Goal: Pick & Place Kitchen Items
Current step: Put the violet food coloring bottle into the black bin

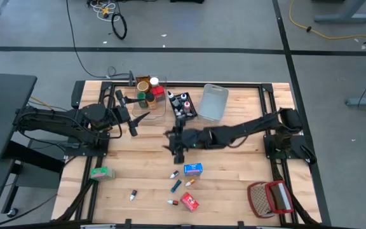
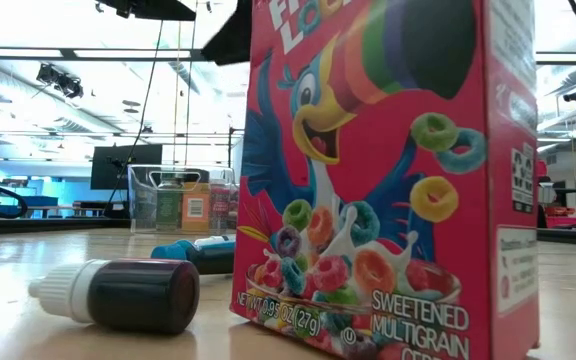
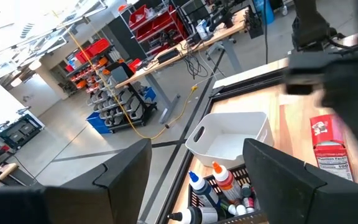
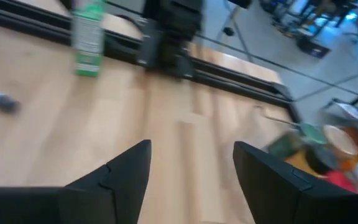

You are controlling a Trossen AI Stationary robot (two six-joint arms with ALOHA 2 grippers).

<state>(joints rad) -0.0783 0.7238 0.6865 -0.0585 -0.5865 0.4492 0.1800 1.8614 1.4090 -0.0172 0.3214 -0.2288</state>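
Wooden table (image 1: 234, 172) on grey workshop floor; both grippers open, empty; cereal box (image 2: 388, 180) hides the room from 12 to 3 o'clock in low view

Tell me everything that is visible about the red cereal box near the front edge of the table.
The red cereal box is a small single-serving carton that looks like printed cardboard. In the low view it stands upright on the wooden table, very close to the camera. Its front shows a cartoon toucan, coloured cereal rings and the words "sweetened multigrain"; a narrow side panel carries small print. It looks closed and undamaged. A dark food-colouring tube lies beside it, apart from it. From above, the box stands near the table's front edge, and neither gripper touches it.
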